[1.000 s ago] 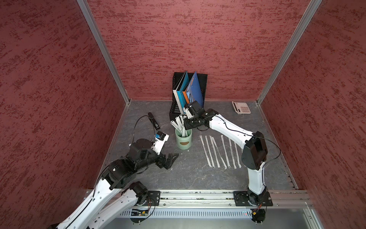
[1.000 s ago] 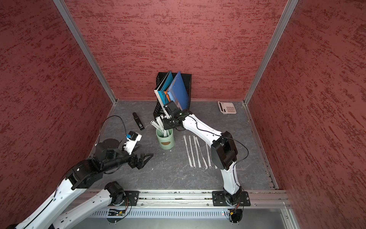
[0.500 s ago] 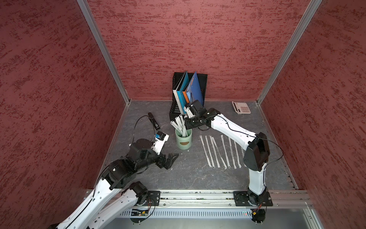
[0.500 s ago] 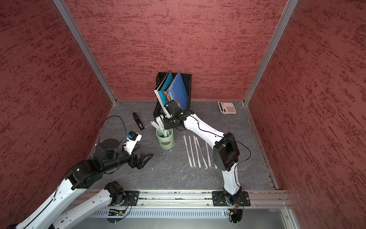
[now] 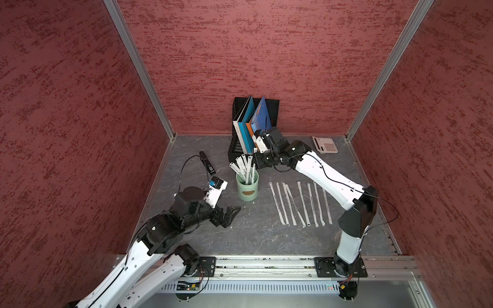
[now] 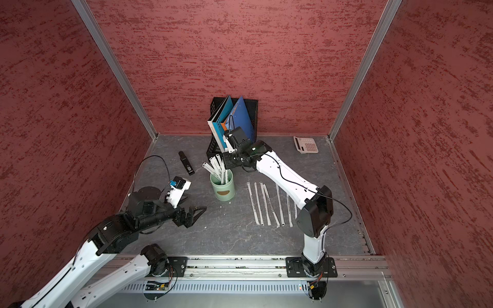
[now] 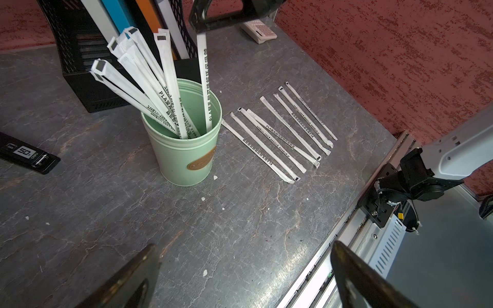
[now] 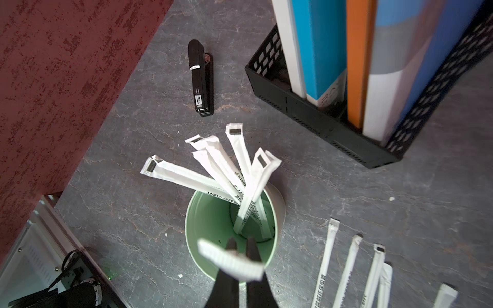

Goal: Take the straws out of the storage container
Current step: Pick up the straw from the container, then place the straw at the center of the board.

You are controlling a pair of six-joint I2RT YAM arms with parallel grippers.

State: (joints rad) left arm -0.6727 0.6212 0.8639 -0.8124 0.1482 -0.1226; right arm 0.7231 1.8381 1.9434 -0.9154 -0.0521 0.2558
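The storage container, a mint-green cup (image 5: 247, 189) (image 6: 222, 190) (image 7: 184, 160) (image 8: 192, 240), stands upright mid-table. Several wrapped white straws (image 5: 242, 166) (image 6: 214, 166) (image 7: 149, 80) (image 8: 213, 165) lean out of it toward the left. My right gripper (image 5: 256, 164) (image 6: 226, 164) (image 8: 241, 250) hovers over the cup's rim, shut on the top of one straw (image 7: 205, 80) whose lower end is still inside the cup. Several more straws (image 5: 298, 204) (image 6: 269, 204) (image 7: 282, 128) (image 8: 352, 266) lie in a row to the right of the cup. My left gripper (image 5: 232, 213) (image 6: 198, 212) (image 7: 244, 248) is open, raised, front-left of the cup.
A black mesh file rack (image 5: 237, 149) (image 8: 320, 120) with folders stands just behind the cup, close to my right wrist. A black stapler (image 5: 207, 162) (image 8: 201, 80) lies to the back left, and a calculator (image 5: 325, 144) sits at the back right. A metal rail (image 5: 266, 264) runs along the front.
The right arm's elbow has shifted right and toward the front, while its gripper stays over the cup, shut on the straw. The left arm has not moved.
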